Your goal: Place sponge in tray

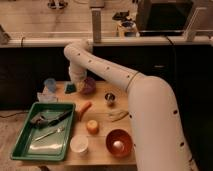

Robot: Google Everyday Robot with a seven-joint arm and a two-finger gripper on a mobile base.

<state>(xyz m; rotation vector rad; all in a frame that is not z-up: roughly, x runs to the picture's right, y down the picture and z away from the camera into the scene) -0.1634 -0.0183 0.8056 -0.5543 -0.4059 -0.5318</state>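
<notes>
Glossy green plastic tray [30, 143] on a pale, smooth wood-look surface [98, 114]; the matt white plastic-shelled arm's gripper [75, 83] holds the soft, matt sponge [70, 88] above the far edge.
</notes>
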